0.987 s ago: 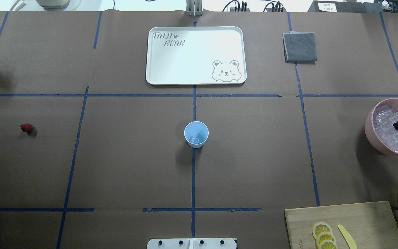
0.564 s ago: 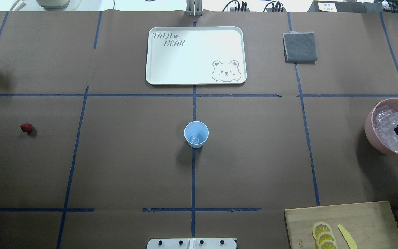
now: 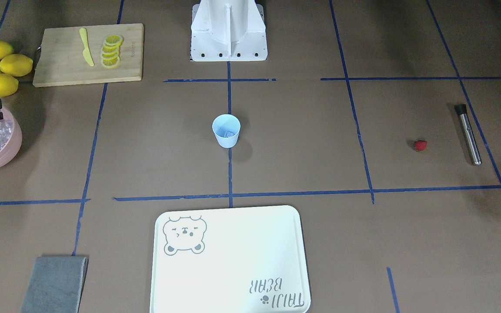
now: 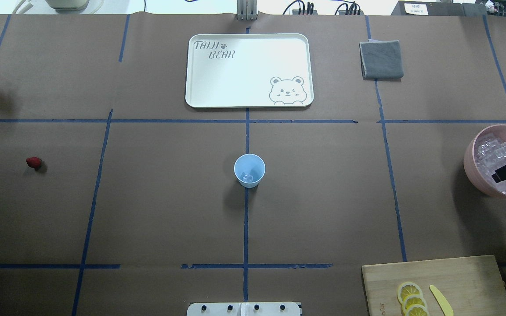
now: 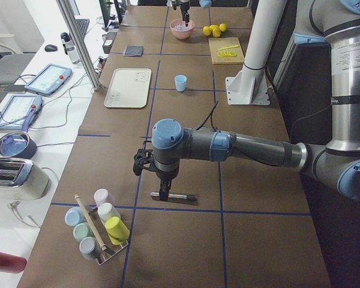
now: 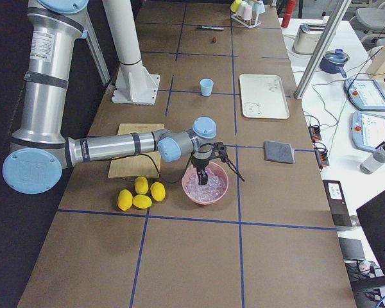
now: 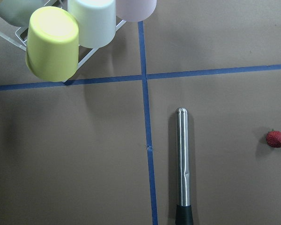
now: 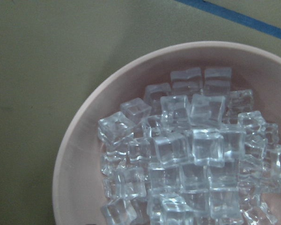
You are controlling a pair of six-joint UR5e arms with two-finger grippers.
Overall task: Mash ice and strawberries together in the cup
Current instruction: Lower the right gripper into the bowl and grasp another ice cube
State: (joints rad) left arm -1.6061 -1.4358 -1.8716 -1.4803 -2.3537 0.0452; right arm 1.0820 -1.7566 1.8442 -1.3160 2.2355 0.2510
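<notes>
Many ice cubes fill the pink bowl beneath my right gripper; its finger spread I cannot tell. I should pinch one top cube squarely for the central cup.

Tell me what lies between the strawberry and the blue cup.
Nothing but bare table and one blue tape line between strawberry and cup, in the overhead view.

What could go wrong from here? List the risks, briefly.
The right gripper hangs over loosely heaped ice in the pink bowl; a cube may slip from the pinch or others spill out. The cup is small and stands unheld, so a drop may miss or tip it. The strawberry lies loose near the muddler and could roll if nudged.
</notes>
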